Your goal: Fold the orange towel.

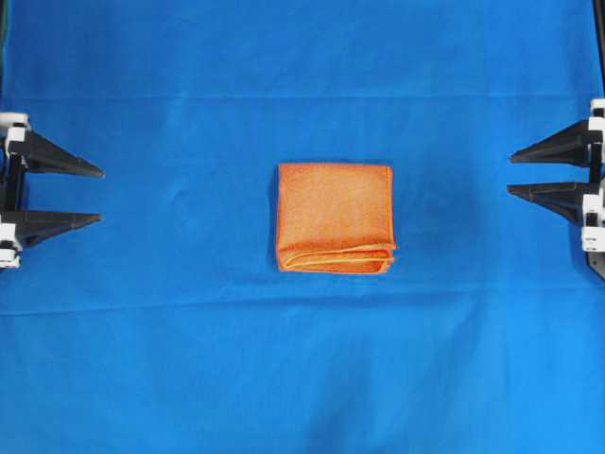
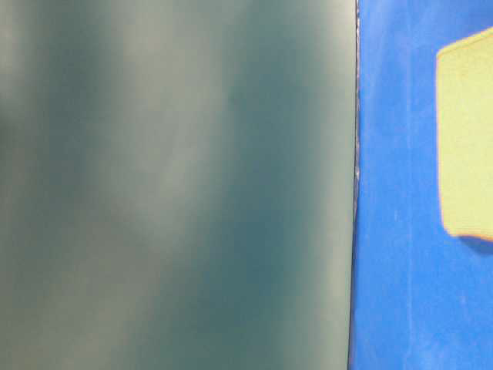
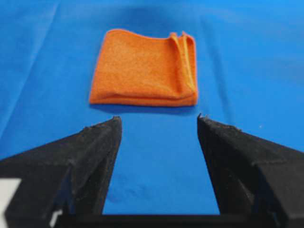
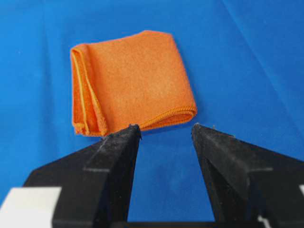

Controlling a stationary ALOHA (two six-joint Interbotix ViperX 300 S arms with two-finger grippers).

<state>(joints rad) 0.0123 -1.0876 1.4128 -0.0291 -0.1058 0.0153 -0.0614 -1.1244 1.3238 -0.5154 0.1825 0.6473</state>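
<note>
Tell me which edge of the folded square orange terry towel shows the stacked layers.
In the overhead view, the bottom edge of the orange towel: layered hems show there, the other edges look smooth.

We see a plain orange towel (image 1: pixel 335 218) with paler yellowish hems on a solid blue cloth (image 1: pixel 302 378); both grippers' fingers (image 3: pixel 97 142) are black.

Table-level view: left two-thirds taken up by a blurred grey-green surface (image 2: pixel 177 185), unidentifiable; the orange towel (image 2: pixel 466 139), washed out to pale yellow, is cut by the right edge. Overhead: left gripper (image 1: pixel 99 196) and right gripper (image 1: pixel 510 172) show fingers only, bodies cropped at the side edges. Wrist views: finger bases beneath each claw's tips blurred and cropped by the bottom edge.
</note>
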